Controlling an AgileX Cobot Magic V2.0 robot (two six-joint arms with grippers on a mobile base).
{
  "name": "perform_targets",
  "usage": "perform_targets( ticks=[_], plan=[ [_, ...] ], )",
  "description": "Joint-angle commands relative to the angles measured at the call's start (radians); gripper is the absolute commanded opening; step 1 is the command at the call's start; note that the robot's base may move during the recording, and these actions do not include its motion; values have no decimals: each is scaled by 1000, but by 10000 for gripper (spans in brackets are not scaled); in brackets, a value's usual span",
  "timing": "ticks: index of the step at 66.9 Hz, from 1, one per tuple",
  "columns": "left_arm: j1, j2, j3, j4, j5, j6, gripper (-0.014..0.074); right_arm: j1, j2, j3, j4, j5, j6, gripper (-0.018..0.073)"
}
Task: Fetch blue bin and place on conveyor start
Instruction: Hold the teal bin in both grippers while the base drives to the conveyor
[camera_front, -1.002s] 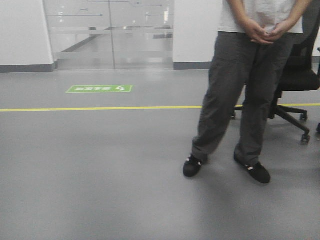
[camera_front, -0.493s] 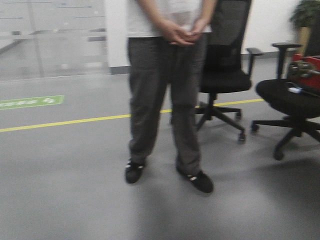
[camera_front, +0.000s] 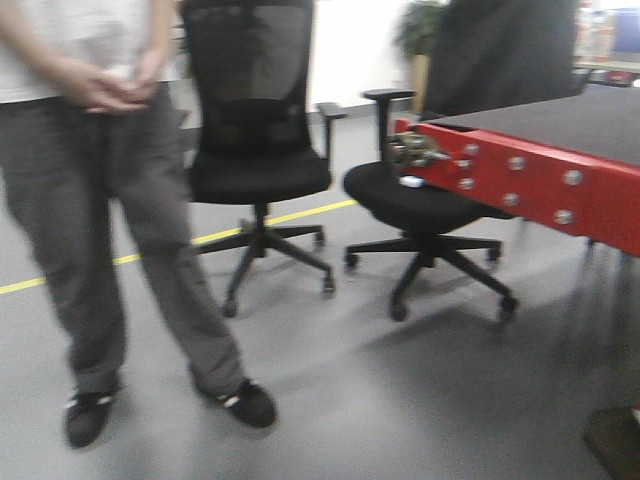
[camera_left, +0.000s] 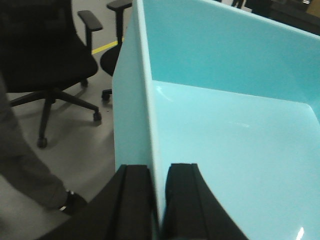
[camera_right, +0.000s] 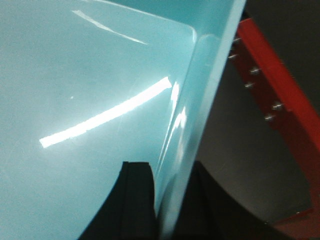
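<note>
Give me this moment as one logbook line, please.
left tool: shut on wall of light turquoise plastic bin | right tool: shut on bin wall | red-edged dark conveyor belt: ahead-right | bin: not yet placed

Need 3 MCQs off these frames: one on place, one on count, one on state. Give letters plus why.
1. In the front view, the conveyor start lies:
A) far left
B) at right
C) bottom centre

2. Count of black office chairs in the front view:
A) two
B) one
C) four

3. The left gripper is:
A) open, clear of everything
B) gripping a chair arm
C) shut on the blue bin

Key:
1 B, its red strip runs along the right side.
2 A, two wheeled bases show.
3 C, the jaws straddle the bin's wall.
</note>
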Motion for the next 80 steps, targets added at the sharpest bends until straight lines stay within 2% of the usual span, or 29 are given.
perform_targets(
  ticks=[1,29,80],
  plan=[
    [-1,-14,-12,-2,-72,5,-111,-4,-6,-8,-25,-18,-35,-153],
    [10,-14,-12,40,-72,5,-111,-4,-6,-8,-25,-18,-35,-153],
    [10,-14,-12,40,-72,5,-111,-4,-6,-8,-25,-18,-35,-153]
  ],
)
